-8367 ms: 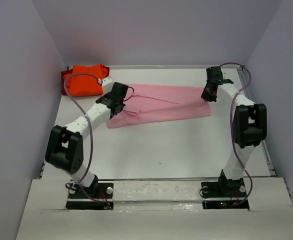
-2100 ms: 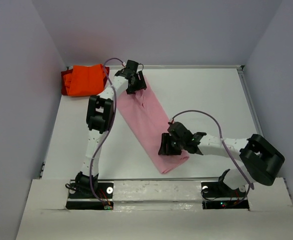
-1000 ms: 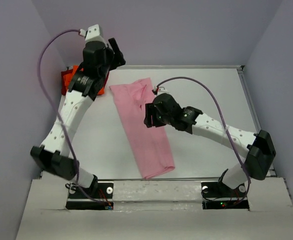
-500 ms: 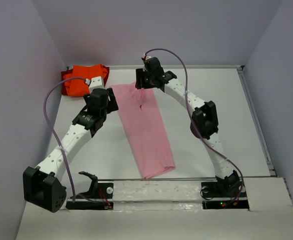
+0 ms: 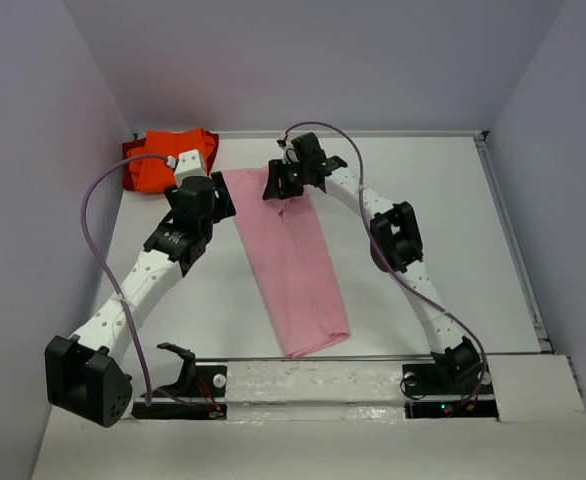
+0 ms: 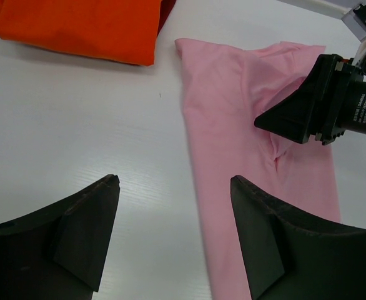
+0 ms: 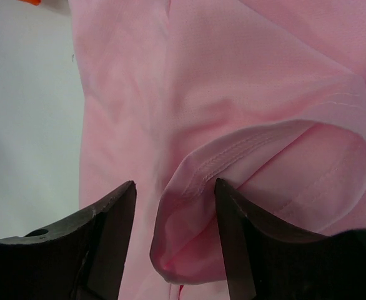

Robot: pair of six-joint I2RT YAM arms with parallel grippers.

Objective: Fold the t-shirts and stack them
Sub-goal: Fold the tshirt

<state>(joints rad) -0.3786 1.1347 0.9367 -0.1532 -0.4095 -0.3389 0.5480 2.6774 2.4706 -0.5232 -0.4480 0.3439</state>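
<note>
**Pink t-shirt** [image 5: 293, 260]: one item, light pink, folded lengthwise into a long strip. It lies flat on the counter [image 5: 433, 220], running diagonally from the far centre towards the near edge, its near end a little right of its far end. At the far end the cloth is rumpled, with a raised loop of stitched hem [image 7: 258, 134] standing up from the layer beneath.

**Orange t-shirts** [image 5: 168, 160]: a folded pile in the far left corner of the counter. The top layer is bright orange, and a darker red-orange edge shows underneath. The pile sits near the far end of the pink strip but apart from it, with bare counter between.

**Right gripper** [image 5: 278, 183]: lowered over the far end of the pink t-shirt. Its fingers are spread and unclenched, one on each side of the raised hem loop [image 7: 173, 184]. The cloth lies loose between them and is not pinched.

**Left gripper** [image 5: 205, 192]: released, with the fingers wide apart and nothing between them [image 6: 173, 184]. It hangs over bare counter just left of the pink strip, near side of the orange pile. The strip's left edge passes under its right finger.

**Counter**: white and flat, enclosed by pale lilac walls [image 5: 53, 120] on the left, far and right sides.

**Cables** [image 5: 103, 190]: purple, one looping beside each arm.
</note>
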